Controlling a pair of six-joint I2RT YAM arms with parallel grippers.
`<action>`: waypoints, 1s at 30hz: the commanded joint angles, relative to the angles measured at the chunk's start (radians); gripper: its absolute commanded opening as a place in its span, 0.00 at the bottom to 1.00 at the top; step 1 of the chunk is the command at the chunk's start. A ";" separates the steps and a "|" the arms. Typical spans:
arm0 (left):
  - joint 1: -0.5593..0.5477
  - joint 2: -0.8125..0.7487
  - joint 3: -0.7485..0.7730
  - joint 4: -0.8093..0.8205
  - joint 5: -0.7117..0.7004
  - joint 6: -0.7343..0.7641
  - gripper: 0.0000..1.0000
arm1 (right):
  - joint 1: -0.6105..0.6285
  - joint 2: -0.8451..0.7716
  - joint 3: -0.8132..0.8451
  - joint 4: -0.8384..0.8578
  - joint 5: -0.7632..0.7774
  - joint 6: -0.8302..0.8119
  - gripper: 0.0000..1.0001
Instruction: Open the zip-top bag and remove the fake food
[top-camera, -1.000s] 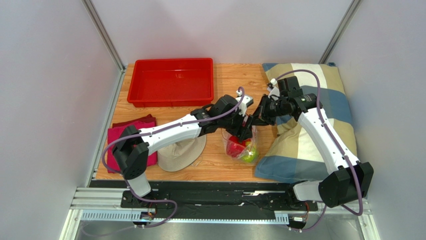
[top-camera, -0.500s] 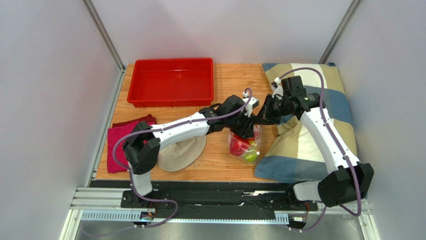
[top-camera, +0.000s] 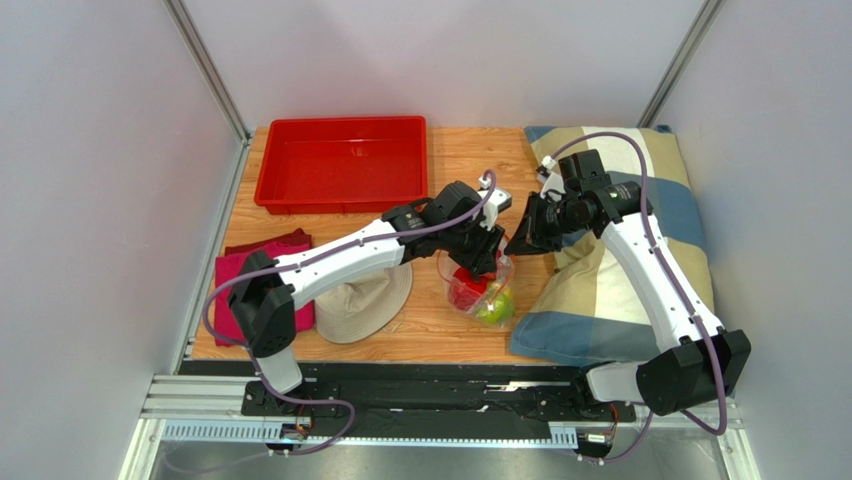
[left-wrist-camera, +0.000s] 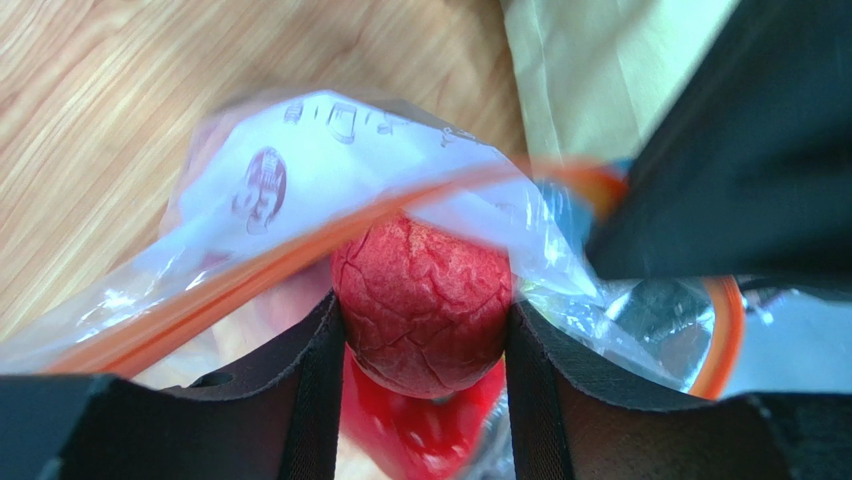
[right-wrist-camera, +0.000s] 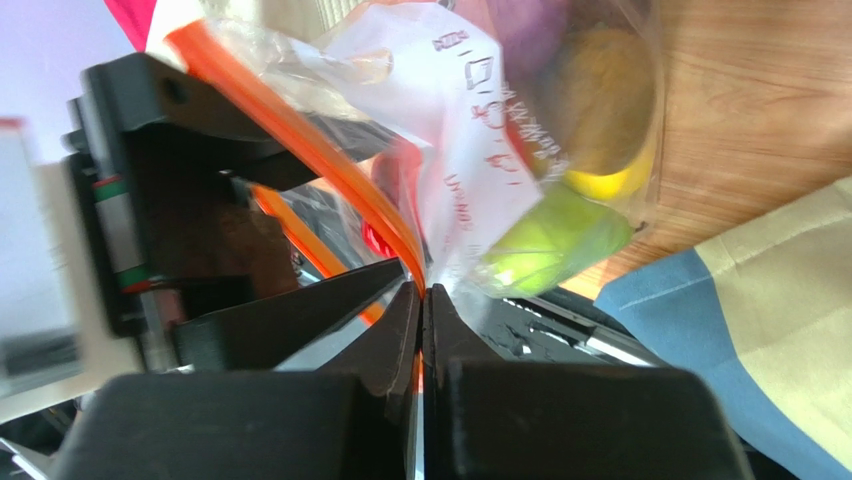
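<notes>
The clear zip-top bag (top-camera: 482, 292) with its orange zipper strip (right-wrist-camera: 330, 170) hangs open over the table's middle. My right gripper (top-camera: 518, 243) is shut on the bag's orange rim (right-wrist-camera: 412, 262) and holds it up. My left gripper (top-camera: 487, 262) reaches into the bag's mouth and is shut on a dark red, cracked round fruit (left-wrist-camera: 422, 305). A shiny red piece (left-wrist-camera: 420, 435) lies below it. Green (right-wrist-camera: 550, 240), yellow (right-wrist-camera: 605, 120) and purple (right-wrist-camera: 535, 30) pieces sit in the bag. Green (top-camera: 495, 310) and red (top-camera: 465, 292) pieces show in the top view.
A red tray (top-camera: 343, 163) stands at the back left. A beige hat (top-camera: 363, 300) and a folded pink cloth (top-camera: 232, 275) lie at the left. A plaid pillow (top-camera: 625, 260) fills the right side, close beside the bag.
My left gripper has moved back left a little, and the bag with it. My right arm shifted slightly and still holds the rim.
</notes>
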 joint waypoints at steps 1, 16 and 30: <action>0.007 -0.116 0.071 -0.118 0.032 0.033 0.00 | 0.005 -0.014 0.107 -0.075 0.063 -0.066 0.00; 0.085 -0.153 0.157 -0.273 -0.126 -0.016 0.00 | 0.005 -0.039 0.100 -0.090 0.104 -0.086 0.00; 0.252 -0.322 0.074 0.014 -0.050 -0.221 0.00 | 0.005 -0.060 0.045 -0.093 0.086 -0.085 0.00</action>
